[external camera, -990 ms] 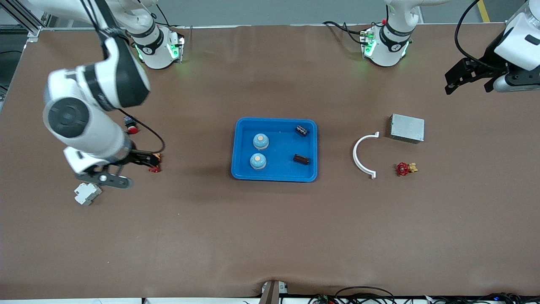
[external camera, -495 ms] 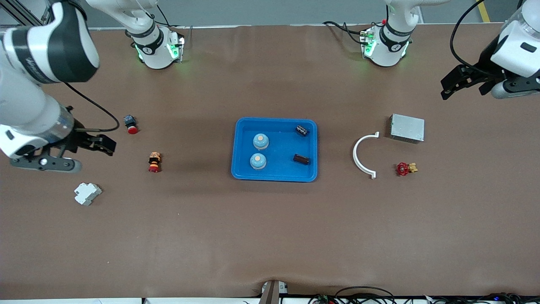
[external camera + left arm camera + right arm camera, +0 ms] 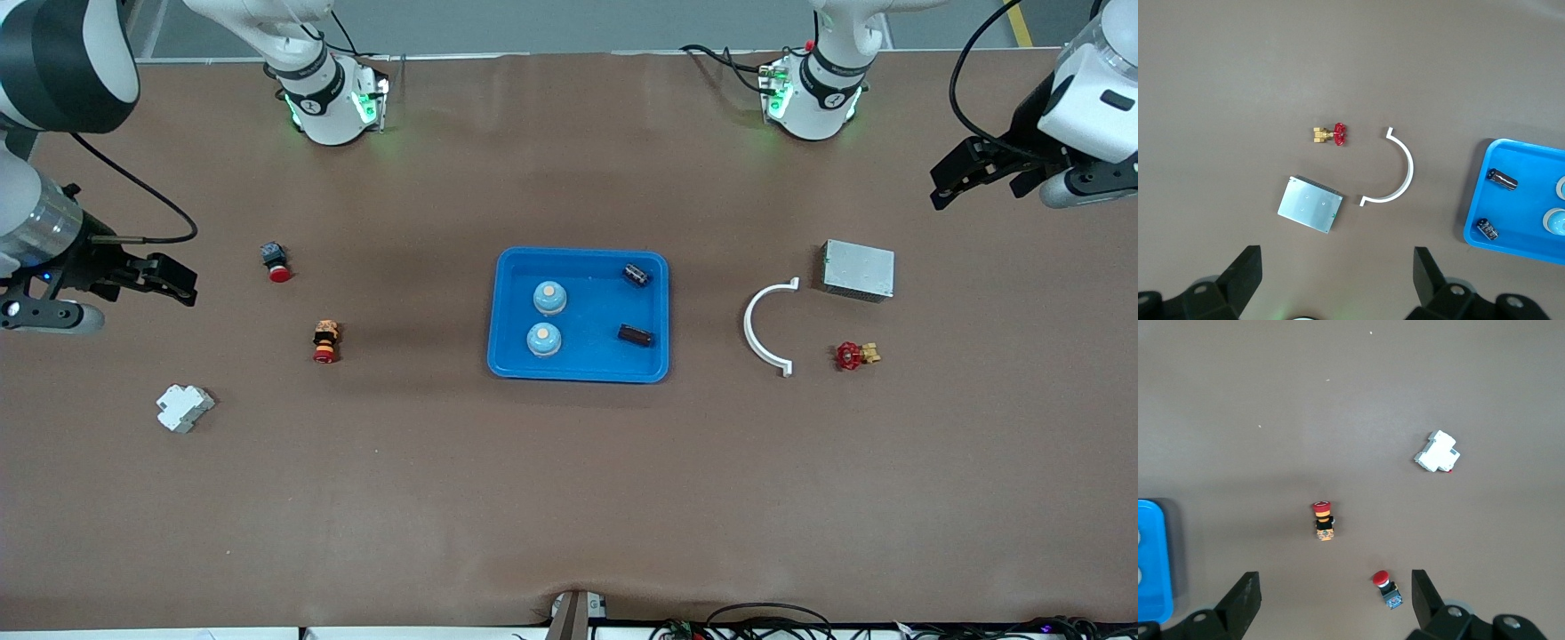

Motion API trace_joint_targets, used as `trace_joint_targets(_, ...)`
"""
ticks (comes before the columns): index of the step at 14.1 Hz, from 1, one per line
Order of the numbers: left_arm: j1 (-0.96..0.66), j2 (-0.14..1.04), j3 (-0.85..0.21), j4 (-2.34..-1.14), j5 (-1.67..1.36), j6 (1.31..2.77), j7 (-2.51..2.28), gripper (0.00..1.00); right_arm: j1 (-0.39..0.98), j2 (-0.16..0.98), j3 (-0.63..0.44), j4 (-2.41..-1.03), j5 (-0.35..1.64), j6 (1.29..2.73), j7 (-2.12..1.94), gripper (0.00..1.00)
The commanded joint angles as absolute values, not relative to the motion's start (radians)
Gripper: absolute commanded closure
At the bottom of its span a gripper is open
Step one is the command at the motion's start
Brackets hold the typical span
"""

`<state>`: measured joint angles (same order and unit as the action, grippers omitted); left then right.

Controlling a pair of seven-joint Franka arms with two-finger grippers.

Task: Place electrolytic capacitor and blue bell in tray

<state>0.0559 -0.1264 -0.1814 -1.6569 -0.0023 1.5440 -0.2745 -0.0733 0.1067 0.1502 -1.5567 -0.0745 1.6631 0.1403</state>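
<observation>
Tray [image 3: 578, 369] sits mid-bench, holding two blue bells [image 3: 549, 298] and two capacitors [image 3: 637, 275]; task looks complete. Left gripper [image 3: 969, 175] and right gripper [image 3: 164, 277] hover well apart from tray, toward their own bench ends, jaws released, empty.

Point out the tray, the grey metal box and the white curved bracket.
tray [image 3: 578, 373]: front view, near rim.
grey metal box [image 3: 858, 269]: front view, top face.
white curved bracket [image 3: 749, 324]: front view, arc middle.
</observation>
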Motion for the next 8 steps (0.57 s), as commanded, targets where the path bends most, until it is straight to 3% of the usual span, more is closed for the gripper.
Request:
trace_joint_targets(1, 0.066, -0.133, -0.183, -1.643, 0.002, 1.511, -0.256, 0.00, -0.091, 0.054, 0.164, -1.595, -0.032, 1.649, 0.120, 0.00)
trace_joint_targets(8, 0.064, -0.137, -0.184, -1.646, 0.000, 1.506, -0.256, 0.00, -0.086, -0.006, 0.169, -1.649, 0.044, 1.649, 0.121, 0.00)
